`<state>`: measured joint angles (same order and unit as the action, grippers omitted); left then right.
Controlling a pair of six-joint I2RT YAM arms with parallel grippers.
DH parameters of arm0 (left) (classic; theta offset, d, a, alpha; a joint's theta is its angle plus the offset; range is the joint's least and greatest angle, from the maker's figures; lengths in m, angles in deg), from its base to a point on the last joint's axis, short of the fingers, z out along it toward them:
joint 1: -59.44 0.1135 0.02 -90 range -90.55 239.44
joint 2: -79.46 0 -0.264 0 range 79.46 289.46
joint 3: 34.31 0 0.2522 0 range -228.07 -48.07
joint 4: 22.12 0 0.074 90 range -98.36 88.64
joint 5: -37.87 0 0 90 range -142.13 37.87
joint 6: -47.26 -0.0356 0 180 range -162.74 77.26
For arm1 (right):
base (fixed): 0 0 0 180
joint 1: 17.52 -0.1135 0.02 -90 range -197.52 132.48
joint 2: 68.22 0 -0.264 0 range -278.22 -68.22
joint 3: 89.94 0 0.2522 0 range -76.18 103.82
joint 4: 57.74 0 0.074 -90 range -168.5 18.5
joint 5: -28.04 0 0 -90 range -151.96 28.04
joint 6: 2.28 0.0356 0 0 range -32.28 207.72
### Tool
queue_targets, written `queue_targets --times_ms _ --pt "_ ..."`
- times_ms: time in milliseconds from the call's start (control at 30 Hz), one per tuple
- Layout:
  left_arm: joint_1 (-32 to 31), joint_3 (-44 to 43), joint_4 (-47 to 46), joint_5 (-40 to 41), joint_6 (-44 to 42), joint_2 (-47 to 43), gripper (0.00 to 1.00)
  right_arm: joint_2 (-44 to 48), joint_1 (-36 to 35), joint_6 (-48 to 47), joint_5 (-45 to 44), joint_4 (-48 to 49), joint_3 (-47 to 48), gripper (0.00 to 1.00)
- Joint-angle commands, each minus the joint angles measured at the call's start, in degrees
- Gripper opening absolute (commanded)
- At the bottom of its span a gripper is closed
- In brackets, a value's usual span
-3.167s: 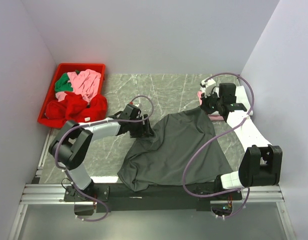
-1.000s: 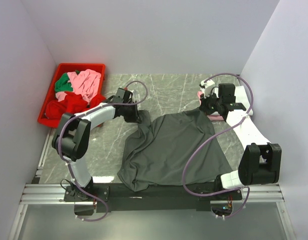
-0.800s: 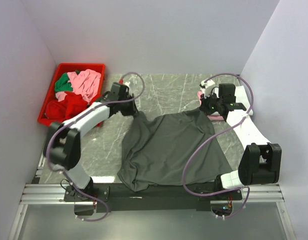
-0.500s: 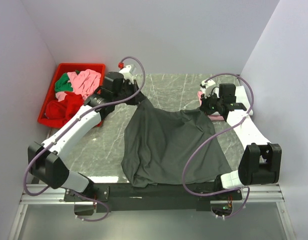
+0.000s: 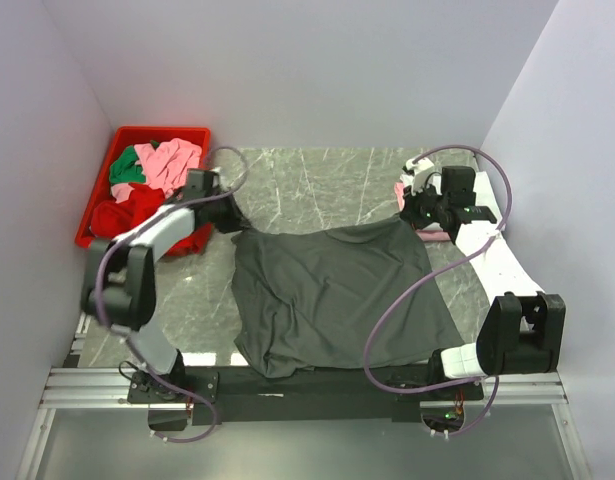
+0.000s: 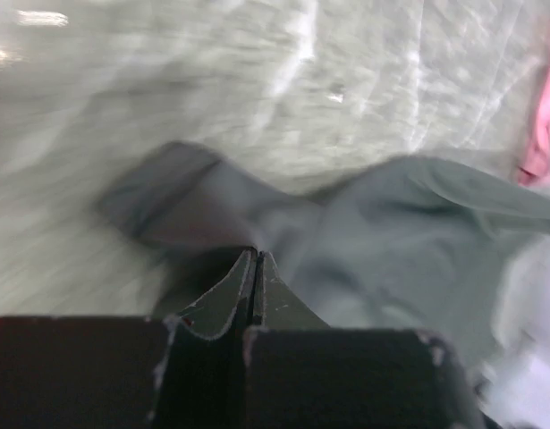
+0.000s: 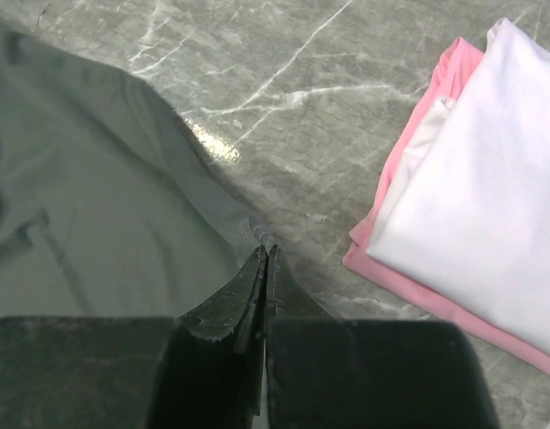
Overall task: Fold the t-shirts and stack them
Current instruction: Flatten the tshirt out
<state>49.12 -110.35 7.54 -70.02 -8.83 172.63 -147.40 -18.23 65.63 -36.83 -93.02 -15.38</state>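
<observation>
A large dark grey t-shirt (image 5: 332, 295) lies spread over the marble table, its top edge stretched between my two grippers. The left gripper (image 5: 233, 216) is shut on its far left corner; the left wrist view shows the jaws (image 6: 256, 256) pressed together with grey cloth (image 6: 391, 232) bunched at their tips. My right gripper (image 5: 419, 216) is shut on the far right corner, pinching the hem (image 7: 249, 234) at its tips (image 7: 265, 251). A folded white t-shirt (image 7: 489, 170) rests on a folded pink one (image 7: 409, 259) just right of that gripper.
A red plastic bin (image 5: 97, 215) at the far left holds pink (image 5: 172, 165), green (image 5: 125, 170) and red (image 5: 137, 210) shirts, close behind the left gripper. White walls enclose the table on three sides. Purple cables loop over both arms.
My left arm lifted the shirt's left corner toward the back, then swung it left and down near the bin, drawing the top edge out straight. The right gripper stayed where it was.
</observation>
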Motion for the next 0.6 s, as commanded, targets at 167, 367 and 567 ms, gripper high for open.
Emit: queue_targets --times_ms 167,367,567 --pt "-25.54 -23.97 9.07 -11.49 -13.19 5.72 0.00 4.29 1.93 0.11 0.62 0.16 1.17 0.00" --pt "-11.04 -0.49 3.38 7.71 -3.58 0.27 0.00 4.03 2.56 0.20 2.12 0.78 0.29 0.00" --pt "-27.45 0.85 2.90 0.75 -10.01 -1.50 0.00 3.77 2.64 0.03 2.12 0.42 0.55 0.00"
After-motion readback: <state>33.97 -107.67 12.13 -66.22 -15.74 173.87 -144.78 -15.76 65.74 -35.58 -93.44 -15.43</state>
